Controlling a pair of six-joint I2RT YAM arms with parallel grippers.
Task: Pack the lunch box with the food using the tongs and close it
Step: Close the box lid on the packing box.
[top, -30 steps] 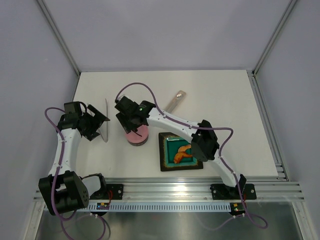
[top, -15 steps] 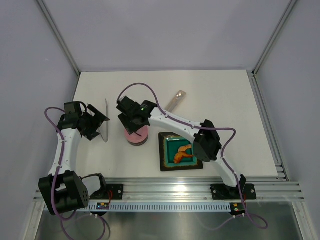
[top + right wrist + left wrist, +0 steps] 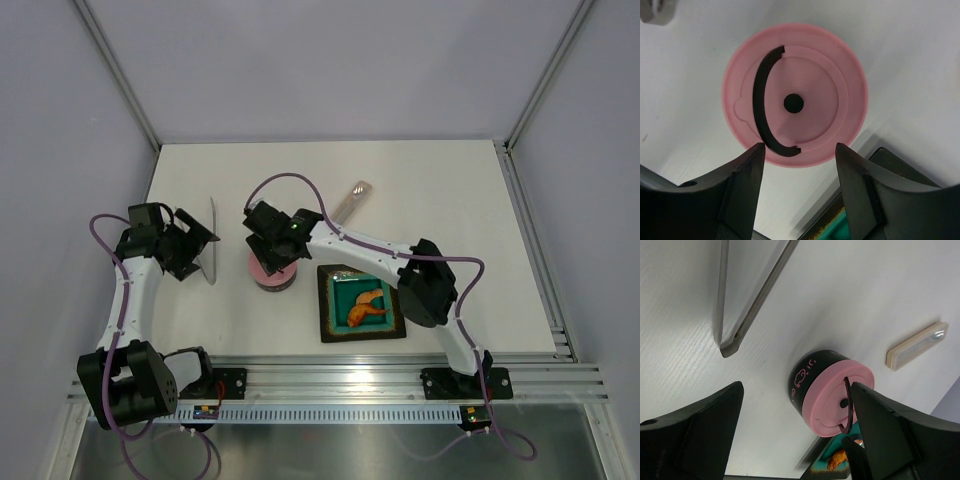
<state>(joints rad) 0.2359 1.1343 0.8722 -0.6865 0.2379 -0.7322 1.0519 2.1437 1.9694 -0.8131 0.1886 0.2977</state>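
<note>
Pink lid (image 3: pixel 815 75) sits on the lunch box (image 3: pixel 271 278) straight below your right gripper (image 3: pixel 800 152), jaws half-spread and empty, black handle (image 3: pixel 760 100) across their closing line; your left gripper (image 3: pixel 195 252), spread wide, is farther off.

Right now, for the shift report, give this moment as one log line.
lunch box: lid on; food: on plate; tongs: on table; left gripper: open, empty; right gripper: open over lid

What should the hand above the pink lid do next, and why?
Probably lower the right gripper and close on the lid to lift it off: its jaws hang open above it, the lunch box is shut, and food waits on the plate.
</note>
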